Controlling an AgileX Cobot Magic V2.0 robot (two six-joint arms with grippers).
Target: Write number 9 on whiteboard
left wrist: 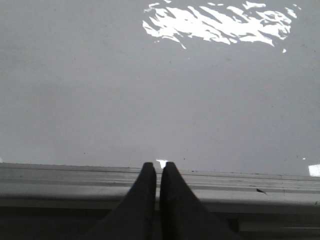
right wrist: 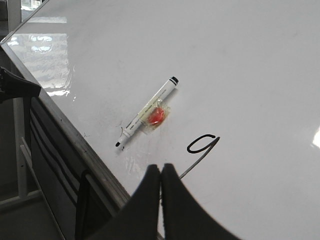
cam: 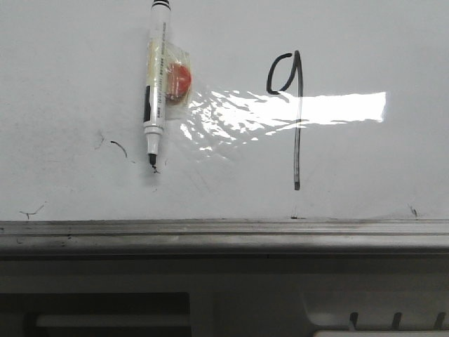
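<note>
The right gripper (right wrist: 160, 172) has its two dark fingers pressed together tip to tip, with nothing between them. It hangs over the near edge of the whiteboard (right wrist: 250, 60). Just beyond its tips runs the thin stem of the number 9 (right wrist: 200, 147), whose rounded loop lies a little farther out and to one side. Farther still from the tips, and well apart from the figure, a white marker (right wrist: 147, 112) lies flat on the board with its black tip uncapped (a small red object wrapped in clear tape (right wrist: 156, 117) is fixed against its barrel).

The left gripper (left wrist: 160, 172) is likewise closed, fingers meeting with only a hairline between them, holding nothing. Its tips sit over the grey metal rail (left wrist: 75, 182) along the board's near edge; beyond them stretches bare board (left wrist: 100, 90), with a wrinkled patch of glare (left wrist: 220, 22) far off.

In the front view neither gripper shows. There the 9 (cam: 296, 126) stands upright on the whiteboard (cam: 70, 70), its stem crossing the glare band (cam: 337, 107), with the marker (cam: 156, 84) well to its left, tip pointing down toward the rail (cam: 210, 228). Small stray black marks (cam: 116, 146) lie near the marker's tip.
</note>
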